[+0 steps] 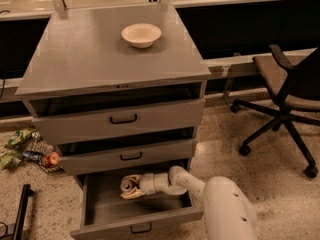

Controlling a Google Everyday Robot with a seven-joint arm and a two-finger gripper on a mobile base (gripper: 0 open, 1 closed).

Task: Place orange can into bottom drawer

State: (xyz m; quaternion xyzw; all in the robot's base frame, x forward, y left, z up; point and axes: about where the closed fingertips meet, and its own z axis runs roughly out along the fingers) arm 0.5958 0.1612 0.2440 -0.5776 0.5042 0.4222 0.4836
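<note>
White arm (200, 186) bends in from the bottom right, forearm lying level and pointing left into the open bottom drawer (135, 219). End effector (130, 188) is opening around the orange can (127, 184), which is tipped sideways inside the drawer. Further back, a cream bowl (141, 35) sits on the cabinet surface (90, 59).

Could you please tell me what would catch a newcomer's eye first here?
The white arm reaches into the open bottom drawer, its claw opening around the orange can inside it. Then the cream bowl, sitting toward the back of the grey cabinet top.
</note>
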